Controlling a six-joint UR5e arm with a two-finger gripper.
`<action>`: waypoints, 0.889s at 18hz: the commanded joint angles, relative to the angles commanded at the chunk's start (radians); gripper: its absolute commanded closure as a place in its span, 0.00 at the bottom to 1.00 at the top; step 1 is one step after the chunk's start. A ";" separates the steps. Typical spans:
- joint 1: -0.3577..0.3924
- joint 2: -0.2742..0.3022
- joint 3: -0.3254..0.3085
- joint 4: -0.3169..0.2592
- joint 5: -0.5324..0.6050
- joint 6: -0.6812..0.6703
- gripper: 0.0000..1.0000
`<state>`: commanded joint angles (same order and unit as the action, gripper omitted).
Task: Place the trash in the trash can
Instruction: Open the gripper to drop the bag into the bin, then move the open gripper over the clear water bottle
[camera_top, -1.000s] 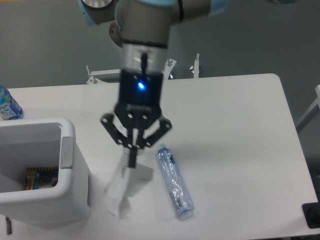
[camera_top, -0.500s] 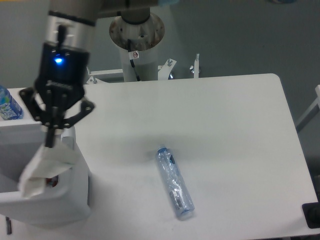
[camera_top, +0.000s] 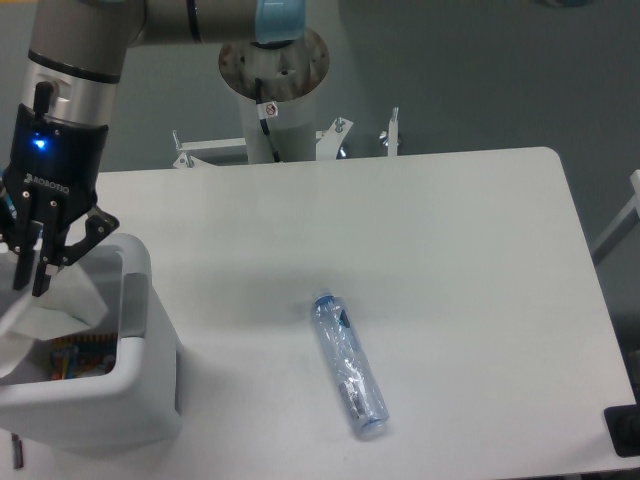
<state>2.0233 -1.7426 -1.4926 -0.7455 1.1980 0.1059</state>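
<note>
The tool (camera_top: 38, 283) hung right over the open mouth of the white trash can (camera_top: 135, 310) at the left end of the worktop (camera_top: 450, 260), fingers pinched tight on the top of the crumpled white paper wrapper (camera_top: 45, 315), which drooped down into the bin. That wrapper looked feather-light and limp, the sort of thing that sags from wherever it is nipped, so a pinch on any raised fold would do, though it might cling to the fingers on release. Something colourful (camera_top: 82, 355) lay at the bottom of the can, too small to name. Out in the middle of the worktop, well apart from the bin, the clear crinkled plastic bottle (camera_top: 350, 365) lay on its side, cap end toward the arm's base. It looked empty and light, thin-walled, likely to buckle and roll; across the middle of its body, jaws square to its length, seemed the safest hold.
</note>
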 joint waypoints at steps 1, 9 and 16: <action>-0.002 0.002 0.002 0.000 0.000 -0.009 0.06; 0.028 0.002 0.000 -0.003 0.003 -0.087 0.00; 0.205 -0.012 -0.002 -0.003 0.002 -0.129 0.00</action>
<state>2.2287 -1.7548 -1.4941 -0.7486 1.1996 -0.0230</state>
